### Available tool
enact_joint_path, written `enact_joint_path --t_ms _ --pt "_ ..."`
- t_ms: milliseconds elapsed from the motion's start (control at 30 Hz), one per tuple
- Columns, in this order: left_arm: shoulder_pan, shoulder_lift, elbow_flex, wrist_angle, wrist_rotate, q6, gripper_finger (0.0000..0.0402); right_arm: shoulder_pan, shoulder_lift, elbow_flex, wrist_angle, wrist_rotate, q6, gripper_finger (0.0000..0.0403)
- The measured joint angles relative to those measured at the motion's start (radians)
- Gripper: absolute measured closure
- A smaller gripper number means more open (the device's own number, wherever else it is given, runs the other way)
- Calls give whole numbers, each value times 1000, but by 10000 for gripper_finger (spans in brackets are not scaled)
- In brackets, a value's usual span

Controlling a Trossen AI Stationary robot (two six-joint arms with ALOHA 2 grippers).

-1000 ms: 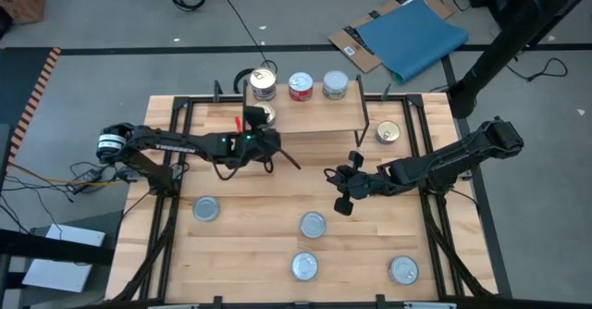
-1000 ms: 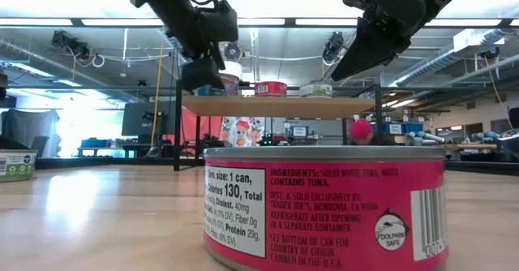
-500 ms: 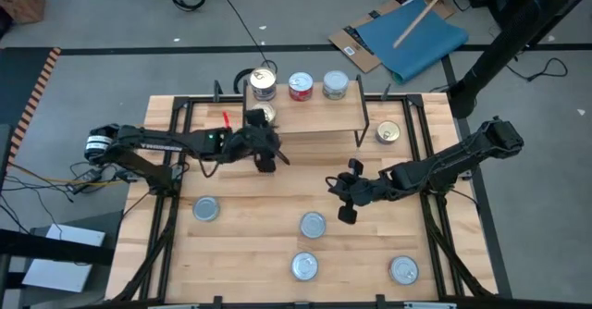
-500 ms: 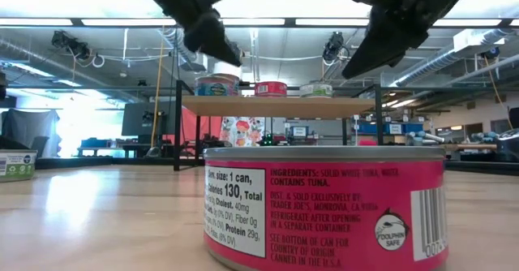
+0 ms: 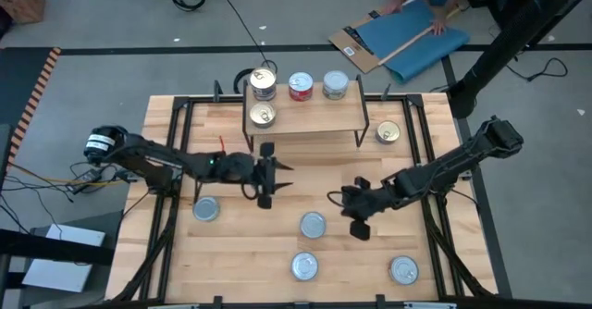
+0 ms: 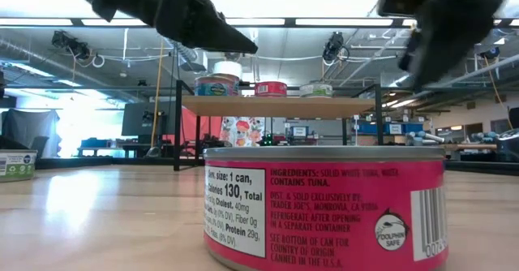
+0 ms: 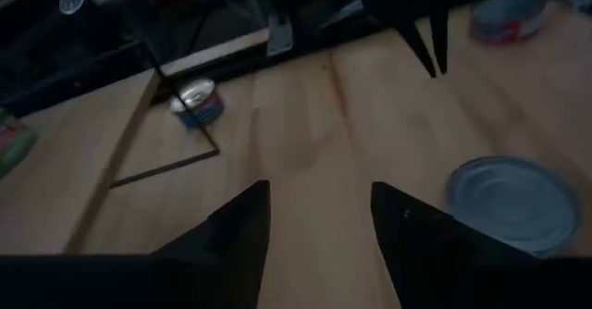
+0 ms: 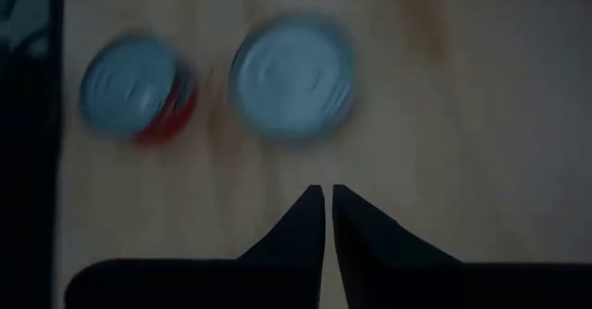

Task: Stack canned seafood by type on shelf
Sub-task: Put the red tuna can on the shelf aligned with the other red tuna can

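Note:
The shelf [image 5: 314, 117] stands at the table's far middle. At its far edge are a two-high stack of tins [image 5: 264, 85], a red-labelled tin [image 5: 300, 85] and a silver tin [image 5: 335, 85]. A gold-topped tin [image 5: 264, 115] sits at its near left. Loose tins rest on the tabletop: one gold-topped [image 5: 388, 133], several silver-topped [image 5: 313, 224] [image 5: 205, 209] [image 5: 304, 266] [image 5: 402, 270]. My left gripper [image 7: 319, 212] hovers open and empty in front of the shelf [image 5: 280, 175]. My right gripper [image 8: 324, 198] hangs over the table just right of the middle silver tin [image 8: 294, 73], its fingers almost together and holding nothing.
Black frame bars run along the table's left and right sides [image 5: 176, 161]. A large pink-labelled tuna tin [image 6: 324, 210] stands right in front of the low camera. Bare wood lies between the shelf and the loose tins [image 5: 314, 175]. A person moves by blue sheets on the floor beyond the table [image 5: 416, 22].
My left gripper has drawn back from the shelf's gold-topped tin toward the table's near edge, tipping up from a downward slant to nearly level; the tin stays on the shelf. My right gripper has drifted toward the near edge, closer to the middle silver tin, and tipped further down.

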Motion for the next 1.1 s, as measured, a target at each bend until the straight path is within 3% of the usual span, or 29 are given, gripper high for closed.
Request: enact_joint_path --t_ms 200,467,600,733,867,1100 --pt "-32 0 -80 162 2 -65 215 92 0 0 -122 -169 134 340" --pt "-33 0 -99 194 14 -126 215 254 0 0 -224 -239 273 286" --pt "-34 2 -99 182 134 -131 215 280 13 0 -114 -175 251 274" --pt "-48 3 -99 171 164 -128 216 266 81 0 30 -117 158 274" --pt "-72 3 -99 114 250 -94 216 229 176 0 122 -112 86 274" --pt "-92 3 -99 29 310 -224 216 142 265 0 328 -109 78 274"
